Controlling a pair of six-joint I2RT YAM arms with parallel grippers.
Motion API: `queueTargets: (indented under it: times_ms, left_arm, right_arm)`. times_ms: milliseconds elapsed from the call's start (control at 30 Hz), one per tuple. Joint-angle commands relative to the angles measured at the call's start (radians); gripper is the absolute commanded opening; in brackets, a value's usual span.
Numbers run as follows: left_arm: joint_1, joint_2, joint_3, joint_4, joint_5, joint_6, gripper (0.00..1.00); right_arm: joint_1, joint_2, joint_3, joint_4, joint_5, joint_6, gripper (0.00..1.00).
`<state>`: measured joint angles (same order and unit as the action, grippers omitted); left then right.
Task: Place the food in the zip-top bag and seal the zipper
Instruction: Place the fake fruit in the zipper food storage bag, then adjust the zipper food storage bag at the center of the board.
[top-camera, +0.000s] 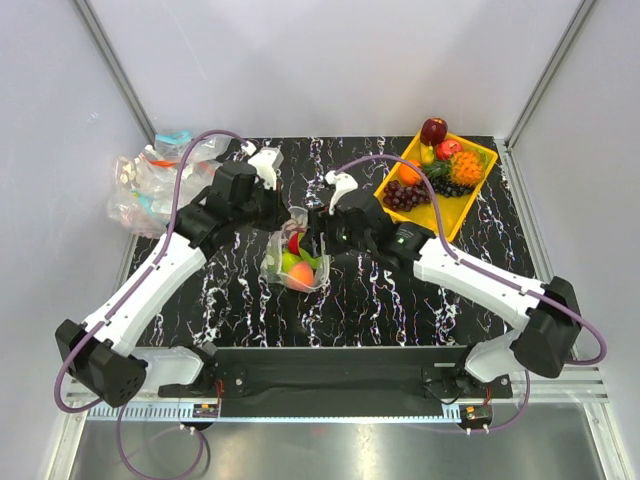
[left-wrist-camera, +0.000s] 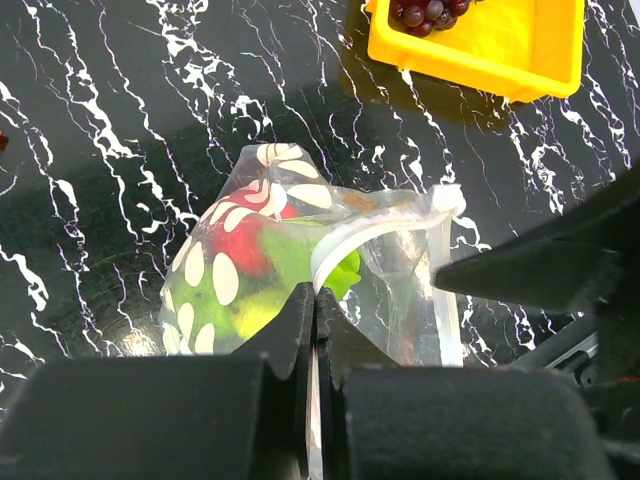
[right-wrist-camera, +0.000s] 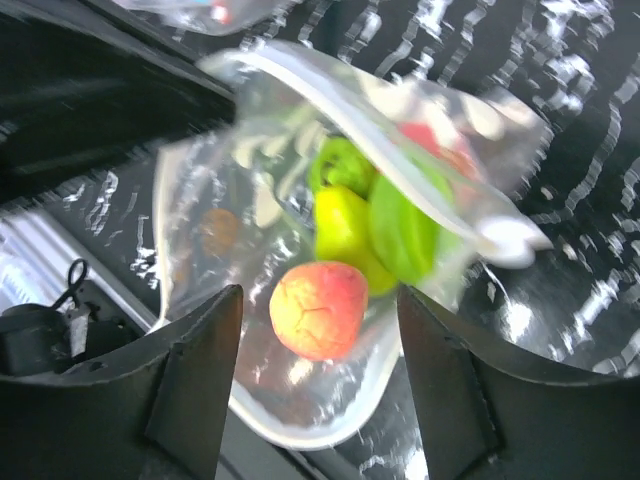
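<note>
Two pincers meet over the middle of the black marbled tabletop (top-camera: 400, 300), where the zip-top bag (top-camera: 297, 262) stands with its mouth upward. The left pincer (left-wrist-camera: 315, 295) is clamped tight on a thin edge of the bag, its fingers pressed together with the plastic between them. The right pincer (right-wrist-camera: 318, 292) stands spread wide just beside the bag and grips nothing.

Several pieces of food already sit inside the bag: a pink peach (right-wrist-camera: 318, 310) lowest, green fruit (right-wrist-camera: 400, 225) and a yellow-green piece (right-wrist-camera: 340, 225) above it, and something red (left-wrist-camera: 243, 250) behind. White oval patches show on the plastic in the left wrist view. The zipper (left-wrist-camera: 335, 245) curves open, its two sides apart.

At the back right lies the yellow tray (top-camera: 465, 200) with grapes (top-camera: 405, 195) and a red apple (top-camera: 433, 130); a heap of other bags (top-camera: 150, 185) lies at the back left.
</note>
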<state>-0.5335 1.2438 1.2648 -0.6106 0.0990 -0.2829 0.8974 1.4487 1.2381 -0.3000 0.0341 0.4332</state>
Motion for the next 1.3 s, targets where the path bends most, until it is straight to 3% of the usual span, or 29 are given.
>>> queueTargets:
  times_ms: [0,167,567,700,733,800,933,1067,1267]
  left_arm:
    - [0.015,0.002,-0.004,0.048,0.031,-0.010,0.00]
    - [0.023,0.000,-0.005,0.049,0.031,-0.010,0.00]
    - [0.029,-0.006,-0.007,0.051,0.031,-0.012,0.00]
    - [0.029,-0.012,-0.008,0.054,0.030,-0.010,0.00]
    - [0.029,-0.014,-0.010,0.055,0.027,-0.010,0.00]
    - [0.029,-0.015,-0.005,0.052,0.025,-0.007,0.00]
    - [0.029,-0.017,0.007,0.045,0.047,-0.010,0.00]
    - [0.030,-0.012,0.033,0.026,0.091,-0.022,0.00]
    - [0.029,-0.030,0.088,-0.001,0.131,-0.036,0.00]
  right_arm:
    - [0.008,-0.076,0.038,-0.100,0.111,0.065,0.69]
    - [0.012,-0.111,-0.011,-0.145,0.119,0.104,0.59]
    - [0.014,-0.010,-0.089,-0.079,0.112,0.157,0.50]
    - [0.015,-0.002,-0.051,-0.106,0.135,0.151,0.28]
    - [0.014,-0.007,-0.017,-0.132,0.135,0.145,0.13]
    - [0.015,-0.016,0.041,-0.180,0.151,0.121,0.00]
    - [0.014,-0.031,0.237,-0.316,0.168,0.078,0.00]
    - [0.015,-0.045,0.320,-0.332,0.136,0.055,0.00]
    - [0.015,-0.025,0.238,-0.304,0.200,0.068,0.00]
